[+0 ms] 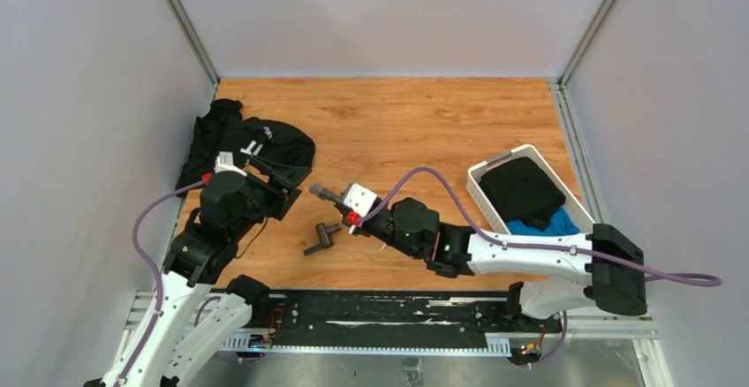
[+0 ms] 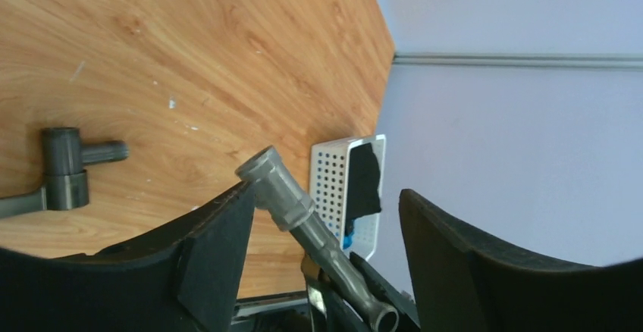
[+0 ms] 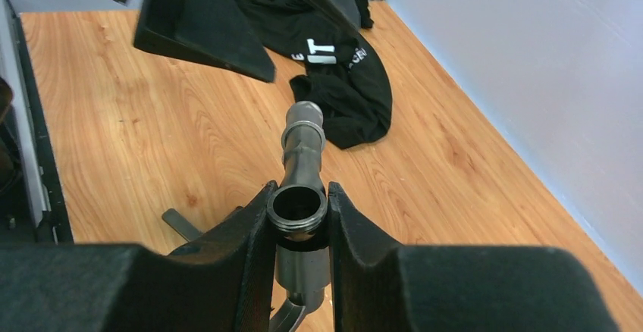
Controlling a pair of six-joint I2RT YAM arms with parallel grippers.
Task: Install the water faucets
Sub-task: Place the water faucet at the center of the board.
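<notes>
From the top camera, we see the right gripper (image 1: 340, 200) pinching a grey faucet pipe (image 1: 320, 193) over the wooden table (image 1: 397, 122). The pipe's free end points toward the left gripper (image 1: 287, 194). That gripper sits just left of the pipe with its fingers spread. A second faucet piece, a tee (image 1: 322, 237) with a thin lever, lies on the table just on the near side of the pipe, apart from both grippers. A black shirt (image 1: 256, 140) is heaped beyond and left of the pipe. A white basket (image 1: 480, 194) (dark and blue cloth inside) stands well to the pipe's right.

From the left wrist, the left gripper's fingers (image 2: 216, 249) stand wide apart. The pipe slants up between them, and its collared end is close against one finger; we cannot tell whether they touch. The tee lies flat on the table, off to the left of the pipe. The basket shows just behind the pipe.

From the right wrist, the right gripper's fingers (image 3: 227, 260) are pressed against the pipe's open, threaded end, one on each side. The pipe runs away from the camera toward the shirt. The left gripper's two dark fingers hang above its far end, well apart from each other. A thin lever shows on the table, low and left of the pipe.
</notes>
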